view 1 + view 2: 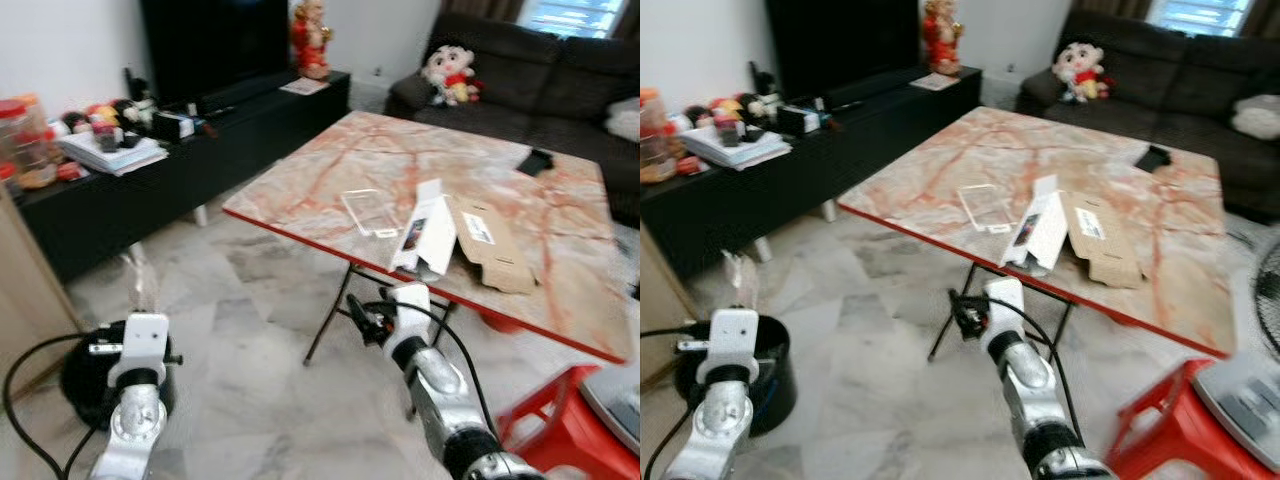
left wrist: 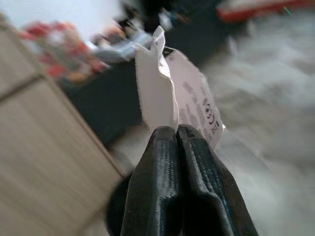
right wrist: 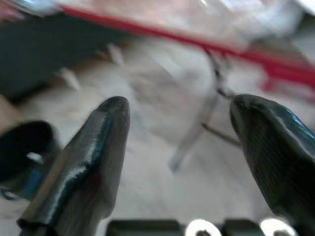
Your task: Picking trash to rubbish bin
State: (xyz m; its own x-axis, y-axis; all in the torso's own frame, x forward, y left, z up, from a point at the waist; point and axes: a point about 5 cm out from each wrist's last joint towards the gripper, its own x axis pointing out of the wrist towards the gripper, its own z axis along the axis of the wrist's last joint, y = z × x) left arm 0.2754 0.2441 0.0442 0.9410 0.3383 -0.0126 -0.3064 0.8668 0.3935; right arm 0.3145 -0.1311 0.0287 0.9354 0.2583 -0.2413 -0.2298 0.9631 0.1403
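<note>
Left wrist view shows the left hand [image 2: 177,147] clamped on a plastic wrapper [image 2: 182,98], the black bin [image 1: 80,385] directly beneath it.

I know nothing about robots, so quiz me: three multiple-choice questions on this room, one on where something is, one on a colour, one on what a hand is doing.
1. Where is the black bin?
A. on the table
B. on the floor below the left arm
C. on the sofa

2. What colour is the stool?
A. red
B. blue
C. green

3. The left hand is:
A. open and empty
B. shut on a plastic wrapper
C. holding a cup

Answers: 1 B, the bin sits on the tiles under that arm. 2 A, it is plainly red. 3 B, both fingers pinch the wrapper.
</note>
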